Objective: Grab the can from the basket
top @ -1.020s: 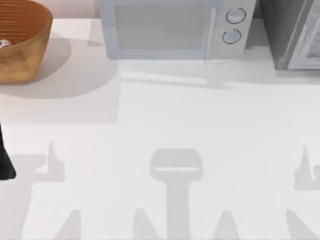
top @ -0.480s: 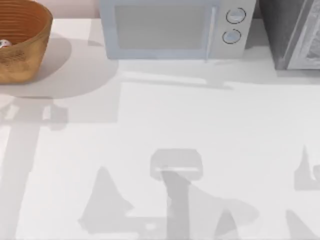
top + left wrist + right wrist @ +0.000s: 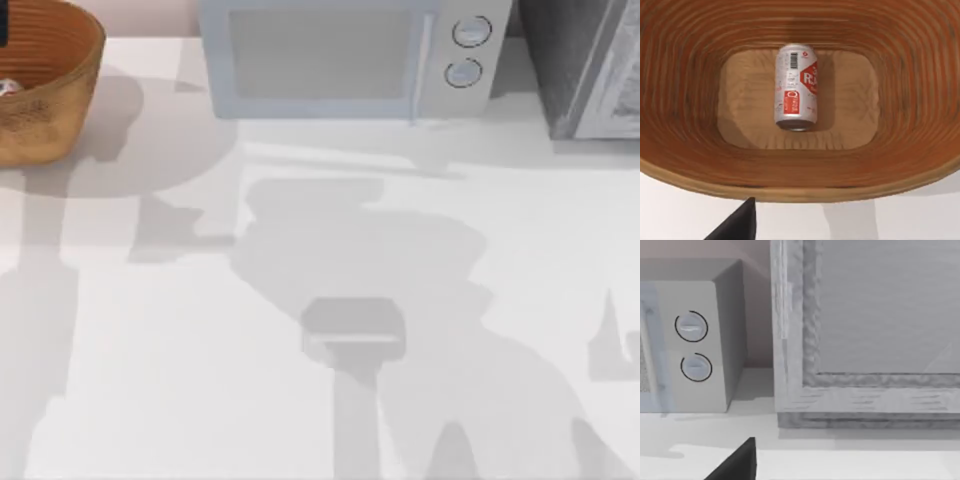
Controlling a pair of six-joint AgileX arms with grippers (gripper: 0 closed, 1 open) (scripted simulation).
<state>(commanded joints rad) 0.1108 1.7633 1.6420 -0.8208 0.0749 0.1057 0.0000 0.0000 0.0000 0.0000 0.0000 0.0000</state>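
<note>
The basket [image 3: 60,90] stands at the table's far left corner, golden-brown outside with orange-brown ribbed rings inside [image 3: 920,100]. The can [image 3: 796,87] lies on its side on the basket's flat bottom, white with red marks and a barcode; a sliver of the can [image 3: 8,87] also appears at the top view's left edge. My left gripper hangs above the basket's near rim, looking down into it and apart from the can; a black piece of my left gripper [image 3: 740,225] pokes in at the frame's edge. A dark sliver of my left arm [image 3: 3,25] sits over the basket.
A pale blue-grey microwave [image 3: 340,60] stands at the back middle, with a grey cabinet [image 3: 590,70] to its right. The right wrist view faces the microwave's dials [image 3: 692,345] and the cabinet [image 3: 865,330], and a black piece of my right gripper [image 3: 740,462] shows low in it.
My left arm left the lower left edge of the top view and now sits over the basket. Large arm shadows have swept across the middle of the table.
</note>
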